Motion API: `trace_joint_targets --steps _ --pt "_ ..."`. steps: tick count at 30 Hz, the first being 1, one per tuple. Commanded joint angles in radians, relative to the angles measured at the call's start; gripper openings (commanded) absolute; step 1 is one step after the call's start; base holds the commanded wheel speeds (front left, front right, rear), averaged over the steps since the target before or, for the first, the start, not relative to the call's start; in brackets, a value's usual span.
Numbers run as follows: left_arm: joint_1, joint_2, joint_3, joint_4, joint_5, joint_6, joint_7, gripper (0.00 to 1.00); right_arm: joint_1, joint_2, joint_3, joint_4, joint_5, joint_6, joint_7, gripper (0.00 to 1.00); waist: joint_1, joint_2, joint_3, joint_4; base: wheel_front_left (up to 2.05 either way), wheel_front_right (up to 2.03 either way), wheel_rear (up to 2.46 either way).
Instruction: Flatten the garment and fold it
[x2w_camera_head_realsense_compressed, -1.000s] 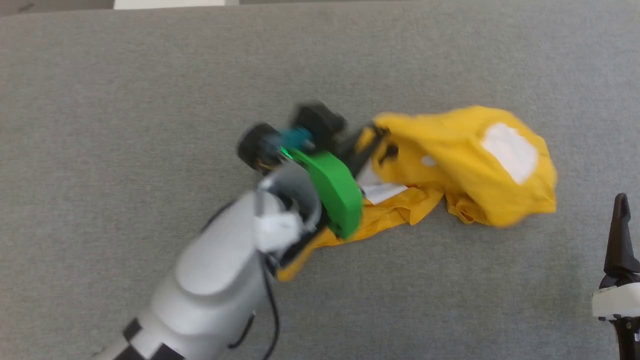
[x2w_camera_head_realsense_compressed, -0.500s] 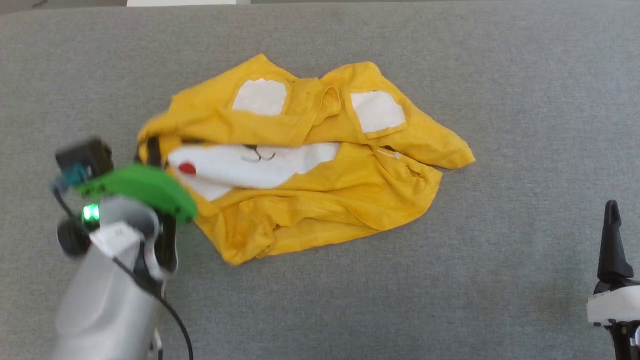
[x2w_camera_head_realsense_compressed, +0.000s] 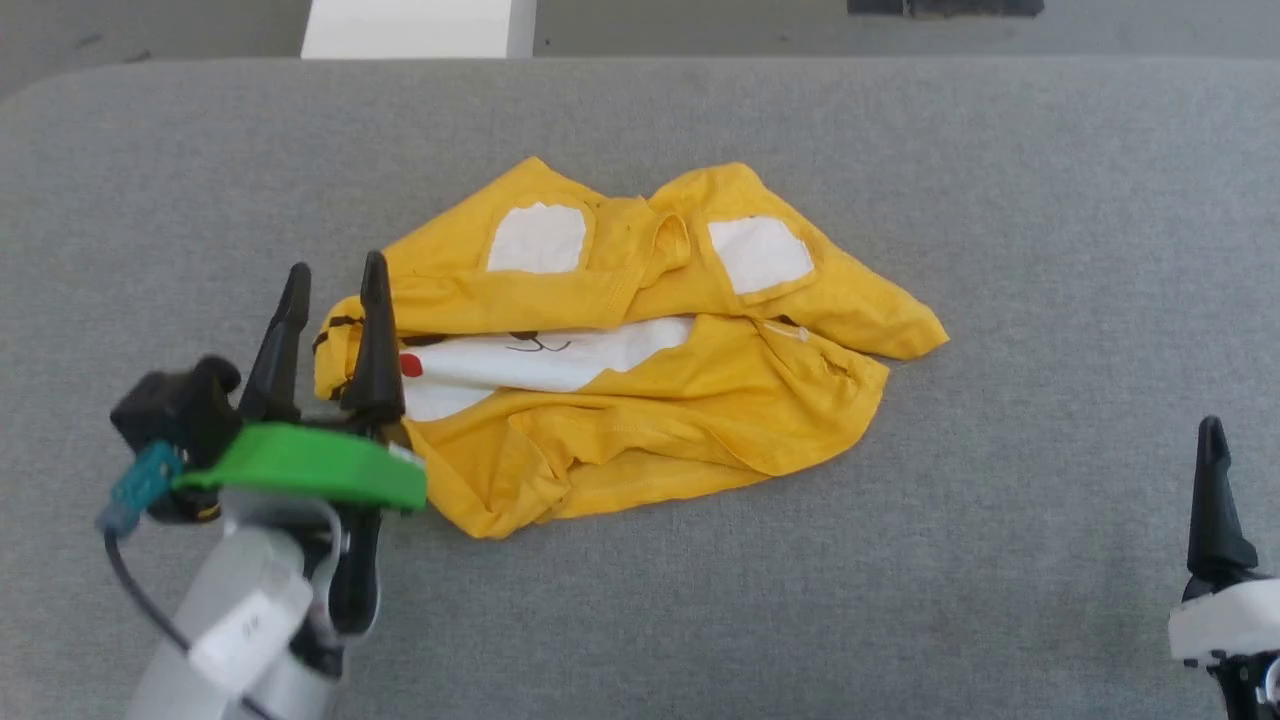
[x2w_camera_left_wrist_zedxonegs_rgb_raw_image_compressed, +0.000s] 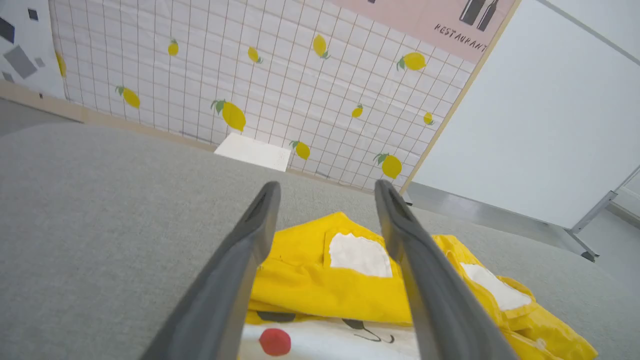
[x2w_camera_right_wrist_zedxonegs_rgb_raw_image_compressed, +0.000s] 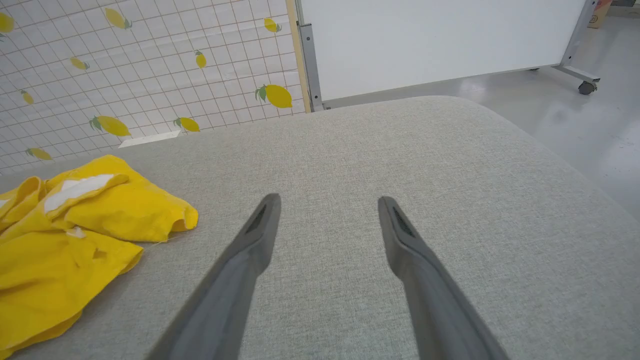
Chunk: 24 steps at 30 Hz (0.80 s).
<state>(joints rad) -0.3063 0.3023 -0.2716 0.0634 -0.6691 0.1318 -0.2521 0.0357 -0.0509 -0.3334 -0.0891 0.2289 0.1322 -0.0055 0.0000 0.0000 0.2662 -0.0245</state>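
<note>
The left tool (x2w_camera_head_realsense_compressed: 336, 262) stands with its two dark fingers spread apart and nothing between them, at the left edge of a yellow T-shirt (x2w_camera_head_realsense_compressed: 650, 400) lying on the grey bench (x2w_camera_head_realsense_compressed: 1000, 200). In the head view the finger (x2w_camera_head_realsense_compressed: 376, 330) on the shirt's side crosses the cloth's left margin; it is well above the fabric and does not touch it. In the left wrist view the fingers frame the shirt, which lies crumpled rather than flat, in folds near the middle of the bench. Its far part shows two white patches (x2w_camera_head_realsense_compressed: 537, 238), and a white band with a red dot (x2w_camera_head_realsense_compressed: 410, 365) and thin black lines sits between yellow folds. A doubled-over hem runs along the near side, and a sleeve (x2w_camera_head_realsense_compressed: 890, 320) points to the right. At the near right, well apart from the shirt, the right tool (x2w_camera_right_wrist_zedxonegs_rgb_raw_image_compressed: 328, 199) is likewise open and empty, its fingers spread over bare grey surface, the shirt's right end at the left of its wrist view. Beyond the bench's far edge lie a white slab (x2w_camera_head_realsense_compressed: 420, 25) on the floor, a gridded wall with a lemon pattern (x2w_camera_left_wrist_zedxonegs_rgb_raw_image_compressed: 250, 75) and a white panel on a wheeled frame (x2w_camera_right_wrist_zedxonegs_rgb_raw_image_compressed: 440, 40).
</note>
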Motion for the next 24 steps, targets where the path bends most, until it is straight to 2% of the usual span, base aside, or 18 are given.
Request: trace_joint_targets --steps 1,7,9,16,24 --pt "0.050 0.015 0.008 -0.037 0.053 0.005 -0.008 1.00 0.017 0.001 0.002 -0.007 -0.005 -0.002 0.005 1.00 0.0000 0.0000 -0.031 0.008 0.00 0.00 0.00" --pt "0.232 -0.015 0.086 -0.250 0.307 0.071 -0.009 1.00 0.053 0.001 0.013 -0.007 0.011 -0.002 0.009 1.00 0.0000 0.0000 -0.063 0.019 0.00 0.00 0.00" --pt "0.296 -0.043 0.109 -0.288 0.353 0.081 -0.009 1.00 0.063 0.001 0.020 -0.006 0.014 -0.002 0.009 1.00 0.0000 0.0000 -0.071 0.025 0.00 0.00 0.00" --pt "0.395 -0.117 0.148 -0.303 0.426 0.031 -0.010 1.00 0.068 0.001 0.093 -0.035 -0.024 -0.002 0.053 1.00 0.0000 0.0000 -0.089 0.056 0.00 0.00 0.00" --pt "0.369 -0.192 0.178 -0.287 0.456 -0.044 -0.010 1.00 -0.042 0.001 0.257 -0.052 -0.053 -0.002 0.306 1.00 0.0000 0.0000 -0.052 0.090 0.00 0.00 0.00"
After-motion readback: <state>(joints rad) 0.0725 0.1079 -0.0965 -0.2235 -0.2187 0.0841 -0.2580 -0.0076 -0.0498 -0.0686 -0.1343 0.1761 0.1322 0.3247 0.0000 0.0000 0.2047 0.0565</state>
